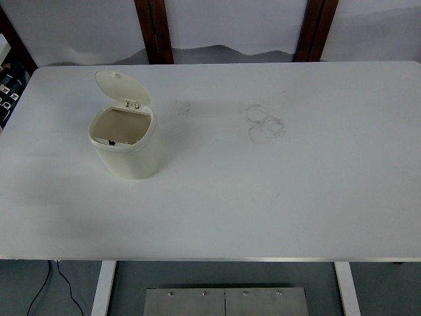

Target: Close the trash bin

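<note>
- A small cream trash bin point(126, 145) is being seen on the left part of the white table point(276, 197), standing upright and well away from the near edge.
- Its lid point(122, 87) is being held open: it is tipped up and back on a hinge point(132, 104) at the far side of the rim.
- The mouth of the bin is being left uncovered, and a brownish inside with a small dark piece at its near rim is being shown.
- Neither of the robot's hands is being shown in the head view, so the state of the fingers cannot be told, and nothing is being held by them in the picture.
- Some faint grey ring marks point(266, 122) are being noticed on the table top, to the right of the bin and well apart from it.
- Another faint smudge point(183, 106) is being seen between the bin and those rings, closer to the far edge.
- Two dark brown wooden posts point(155, 29) are being seen behind the table, against a pale wall.
- Under the near edge, a white table leg point(103, 288), a black cable point(46, 289) and a grey metal plate point(225, 301) are being shown.
</note>
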### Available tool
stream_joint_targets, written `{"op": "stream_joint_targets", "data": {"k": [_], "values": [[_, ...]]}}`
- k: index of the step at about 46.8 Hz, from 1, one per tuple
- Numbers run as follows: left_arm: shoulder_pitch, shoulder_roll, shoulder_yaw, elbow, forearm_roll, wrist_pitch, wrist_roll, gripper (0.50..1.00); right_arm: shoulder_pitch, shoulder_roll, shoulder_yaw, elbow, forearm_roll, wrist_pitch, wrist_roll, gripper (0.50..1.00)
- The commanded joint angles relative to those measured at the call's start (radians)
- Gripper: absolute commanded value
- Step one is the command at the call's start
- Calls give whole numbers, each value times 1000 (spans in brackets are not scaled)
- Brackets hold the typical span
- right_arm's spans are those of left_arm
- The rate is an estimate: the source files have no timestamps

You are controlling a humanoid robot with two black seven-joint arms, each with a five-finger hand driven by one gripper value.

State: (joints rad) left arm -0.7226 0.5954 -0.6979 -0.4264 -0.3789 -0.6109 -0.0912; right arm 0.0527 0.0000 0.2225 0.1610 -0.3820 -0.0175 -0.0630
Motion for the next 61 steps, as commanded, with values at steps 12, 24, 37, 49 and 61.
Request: {"op": "stream_joint_targets", "data": {"k": [12, 24, 37, 49, 61], "values": [[11, 3, 0, 0, 0, 0, -1, 1000, -1, 0, 0, 0, 0, 1, 0, 995], [12, 1, 0, 0, 0, 0, -1, 1000, -1, 0, 0, 0, 0, 1, 0, 995], [14, 1, 0, 0, 0, 0, 1, 1000, -1, 0, 0, 0, 0, 1, 0, 995], [15, 1, 0, 0, 0, 0, -1, 1000, 1, 0, 0, 0, 0, -1, 0, 995], [15, 1, 2, 0, 2, 0, 1, 1000, 1, 0, 0, 0, 0, 1, 0, 995]]}}
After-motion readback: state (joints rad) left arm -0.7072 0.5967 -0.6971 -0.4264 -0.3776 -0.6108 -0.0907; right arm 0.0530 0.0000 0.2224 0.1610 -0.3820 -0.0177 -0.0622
